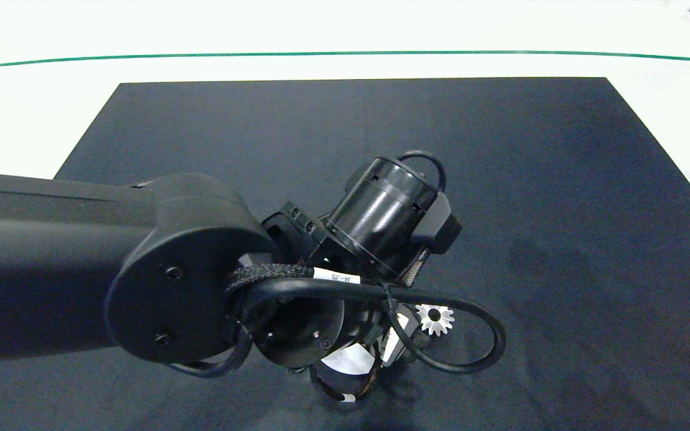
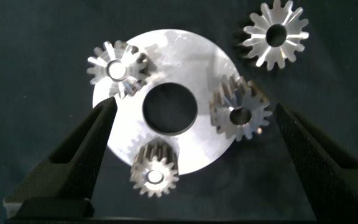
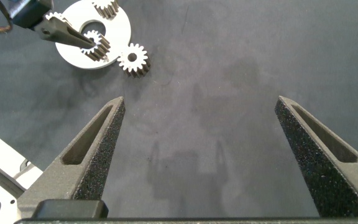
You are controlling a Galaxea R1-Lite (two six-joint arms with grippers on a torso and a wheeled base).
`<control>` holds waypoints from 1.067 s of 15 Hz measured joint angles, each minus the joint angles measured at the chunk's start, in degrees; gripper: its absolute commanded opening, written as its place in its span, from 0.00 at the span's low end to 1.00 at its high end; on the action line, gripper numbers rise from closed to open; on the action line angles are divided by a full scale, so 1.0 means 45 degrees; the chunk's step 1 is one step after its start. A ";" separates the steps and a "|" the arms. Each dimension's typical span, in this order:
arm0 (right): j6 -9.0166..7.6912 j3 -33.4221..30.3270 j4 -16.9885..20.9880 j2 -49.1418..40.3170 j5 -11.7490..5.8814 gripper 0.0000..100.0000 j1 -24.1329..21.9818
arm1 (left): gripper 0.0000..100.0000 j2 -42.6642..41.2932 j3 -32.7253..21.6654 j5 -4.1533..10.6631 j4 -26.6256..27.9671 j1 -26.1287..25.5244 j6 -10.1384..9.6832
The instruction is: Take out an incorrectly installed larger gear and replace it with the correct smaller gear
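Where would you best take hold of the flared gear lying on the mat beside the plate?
From above, across opposite teeth of the larger gear: it lies flat on the mat, clear of the plate, so probably only its rim offers hold.

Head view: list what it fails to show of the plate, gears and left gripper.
- Plate: mostly hidden under the left arm; only a white sliver shows.
- Small gears on the plate: none shows in the head view; the arm covers them.
- Left gripper: mostly hidden by its own wrist and cables.
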 measured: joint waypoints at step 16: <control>-0.0019 0.0000 -0.0219 -0.0098 -0.0019 1.00 0.0000 | 1.00 0.0821 -0.0710 0.0000 -0.0165 -0.0135 -0.0715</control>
